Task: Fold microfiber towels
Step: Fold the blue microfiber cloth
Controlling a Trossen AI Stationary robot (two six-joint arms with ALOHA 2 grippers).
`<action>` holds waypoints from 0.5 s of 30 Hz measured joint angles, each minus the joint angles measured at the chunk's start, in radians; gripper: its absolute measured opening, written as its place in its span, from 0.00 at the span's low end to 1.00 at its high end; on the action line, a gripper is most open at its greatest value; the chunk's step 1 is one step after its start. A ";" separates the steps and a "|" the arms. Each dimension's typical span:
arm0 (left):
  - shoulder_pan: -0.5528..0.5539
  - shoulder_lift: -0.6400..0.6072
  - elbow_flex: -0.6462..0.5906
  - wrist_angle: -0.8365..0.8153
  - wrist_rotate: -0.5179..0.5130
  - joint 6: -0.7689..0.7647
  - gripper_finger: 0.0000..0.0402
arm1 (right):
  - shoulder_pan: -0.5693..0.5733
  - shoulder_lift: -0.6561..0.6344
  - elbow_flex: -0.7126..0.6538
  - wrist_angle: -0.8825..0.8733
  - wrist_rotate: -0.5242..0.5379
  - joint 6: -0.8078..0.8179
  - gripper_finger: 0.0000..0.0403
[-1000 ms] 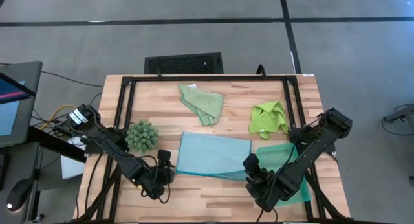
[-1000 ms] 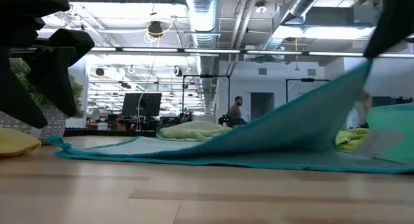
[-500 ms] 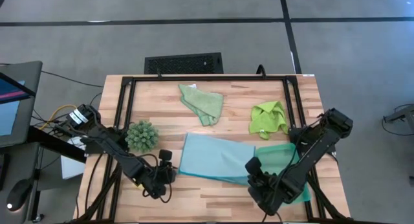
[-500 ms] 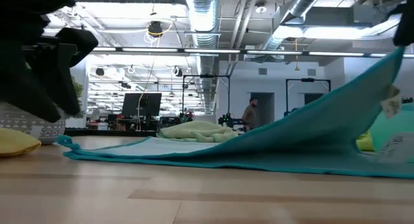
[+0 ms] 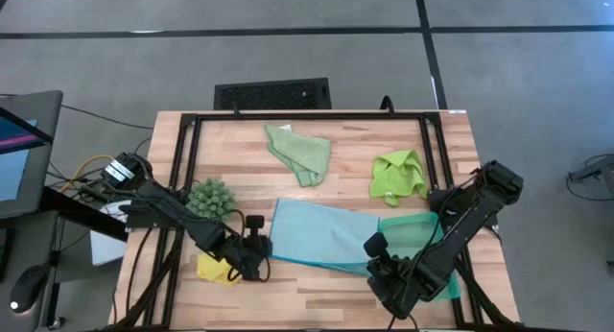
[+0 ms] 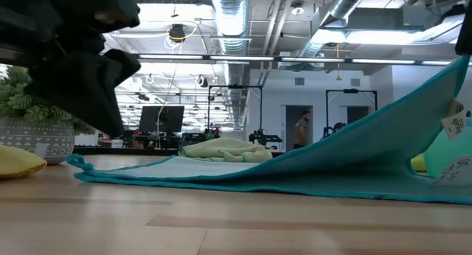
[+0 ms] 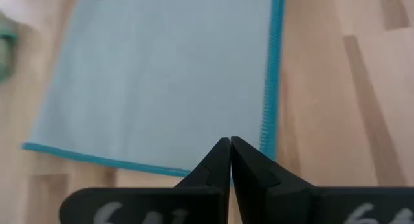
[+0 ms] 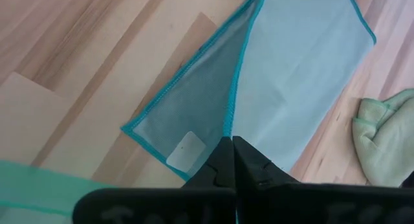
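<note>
Four microfiber towels on a wooden worktop (image 5: pixel 317 284), catalogued with what lies around them.

1. Light blue towel (image 5: pixel 321 236): spread mostly flat near the middle of the worktop, toward the front edge. Its right front corner is lifted off the wood, pinched in the right pincer (image 5: pixel 384 270), fingers closed tight on the fabric; a white label shows on the lower layer in the right wrist view. The low view shows this side rising as a slope from the flat remainder.

2. Yellow towel (image 5: pixel 216 268): crumpled, near the front left corner, just beside the left arm.

3. Pale sage green towel (image 5: pixel 300 152): loosely bunched, near the middle of the back edge, well apart from both arms.

4. Lime green towel (image 5: pixel 399 175): crumpled, toward the back right corner.

Left pincer (image 5: pixel 257 250): at the left edge of the light blue towel, fingers (image 7: pixel 223 160) pressed together. The left wrist view shows the closed tips over the teal-stitched corner; whether fabric is caught between them cannot be told.

Other items: dark green spiky clump (image 5: pixel 211 198) near the left edge, behind the left arm; teal tray (image 5: pixel 417 238) near the front right corner, partly under the right arm. A person (image 6: pixel 302 130) stands far off in the room behind.
</note>
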 joint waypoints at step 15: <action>0.007 0.001 -0.139 0.256 0.024 0.005 0.00 | 0.019 0.000 -0.001 0.001 0.001 0.026 0.01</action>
